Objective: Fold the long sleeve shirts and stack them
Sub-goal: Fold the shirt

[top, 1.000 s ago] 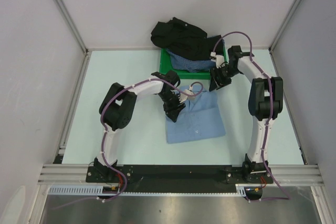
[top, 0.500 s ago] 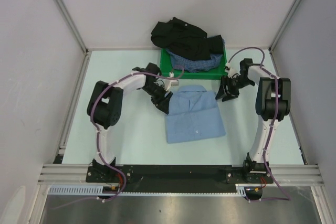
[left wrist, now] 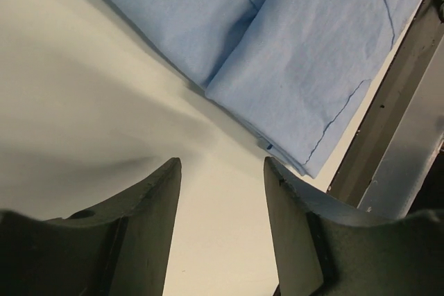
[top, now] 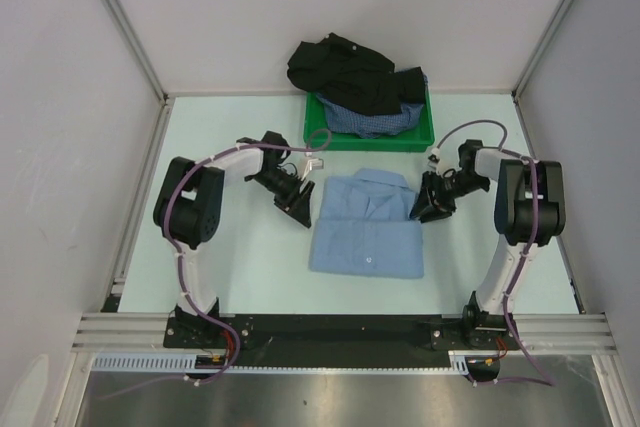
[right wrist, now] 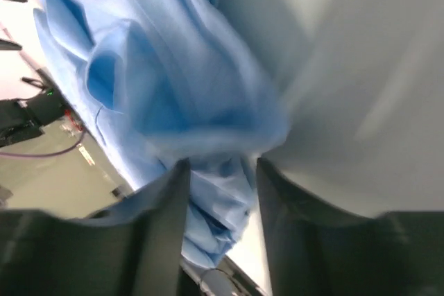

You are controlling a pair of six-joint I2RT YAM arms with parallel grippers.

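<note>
Two grippers flank the light blue shirt (top: 365,232), which lies folded and collar-up on the table (top: 230,267). The left gripper (top: 298,209) sits low just off the shirt's left edge. Its jaws are apart with only bare table between them, and the layered fold edge is just ahead of the tips. The right gripper (top: 425,209) is at the shirt's right shoulder. Its wrist view is blurred, with blue cloth filling the gap, so I cannot tell whether it pinches the fabric or merely straddles it.

The step in hand looks like squaring up or shifting the finished fold. To do it well, both sides should take all the stacked layers together and low against the table. They should move evenly, since a one-sided pull would skew the rectangle or peel the top layer open. The left fingers need to slip under the whole edge, not between layers.

Room is tight beyond the shirt's collar, where the green tray (top: 312,127) stands close, holding the checked shirt (top: 375,119) with the black shirt (top: 345,72) heaped over it. Left, right and on the near side of the shirt, bare table gives space for sliding.
</note>
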